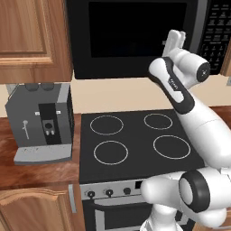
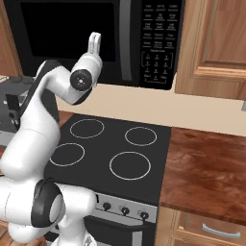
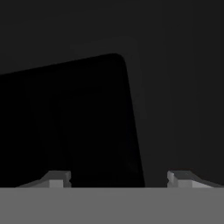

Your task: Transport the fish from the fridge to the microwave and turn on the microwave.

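The microwave [image 1: 135, 40] hangs above the stove with its dark glass door shut; its keypad [image 2: 158, 43] is at the right. My gripper [image 1: 173, 41] is raised in front of the door's right part, close to the glass, also seen as the gripper [image 2: 94, 43] in the right base view. In the hand view the gripper [image 3: 118, 179] faces the door's window [image 3: 65, 122], its fingertips [image 3: 57, 179] stand wide apart and nothing is between them. The fish and the fridge are out of view.
A black cooktop [image 1: 135, 140] with several ring burners lies under the arm, knobs along its front. A grey coffee machine [image 1: 40, 122] stands on the left counter. Wooden cupboards [image 2: 216, 43] flank the microwave, and a brown counter [image 2: 206, 168] runs right.
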Tool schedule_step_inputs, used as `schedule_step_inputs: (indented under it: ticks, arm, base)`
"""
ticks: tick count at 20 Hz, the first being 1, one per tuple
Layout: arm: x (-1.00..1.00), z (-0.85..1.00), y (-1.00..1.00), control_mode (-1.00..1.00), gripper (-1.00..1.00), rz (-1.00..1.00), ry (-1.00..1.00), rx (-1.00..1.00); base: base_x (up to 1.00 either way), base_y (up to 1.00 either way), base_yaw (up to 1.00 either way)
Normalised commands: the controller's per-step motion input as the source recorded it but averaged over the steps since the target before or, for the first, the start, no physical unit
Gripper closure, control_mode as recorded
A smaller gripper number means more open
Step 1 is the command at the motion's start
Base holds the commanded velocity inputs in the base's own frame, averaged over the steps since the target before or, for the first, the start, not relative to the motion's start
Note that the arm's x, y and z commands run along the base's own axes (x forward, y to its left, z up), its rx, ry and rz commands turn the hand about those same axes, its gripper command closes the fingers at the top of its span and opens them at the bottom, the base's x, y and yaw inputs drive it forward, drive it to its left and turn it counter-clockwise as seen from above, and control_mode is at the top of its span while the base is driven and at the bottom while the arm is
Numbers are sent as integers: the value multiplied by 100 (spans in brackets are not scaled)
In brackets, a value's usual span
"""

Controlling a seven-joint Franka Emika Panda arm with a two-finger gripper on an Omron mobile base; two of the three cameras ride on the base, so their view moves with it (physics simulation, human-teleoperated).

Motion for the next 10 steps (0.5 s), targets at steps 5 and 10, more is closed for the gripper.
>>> schedule_step_inputs:
  ticks: [5, 10]
  arm:
    - [0, -8, 2, -100, -100, 1, 0, -5]
    - [-15, 0, 0, -100, -100, 0, 0, -2]
  base:
    - [0, 0, 0]
    - [0, 0, 0]
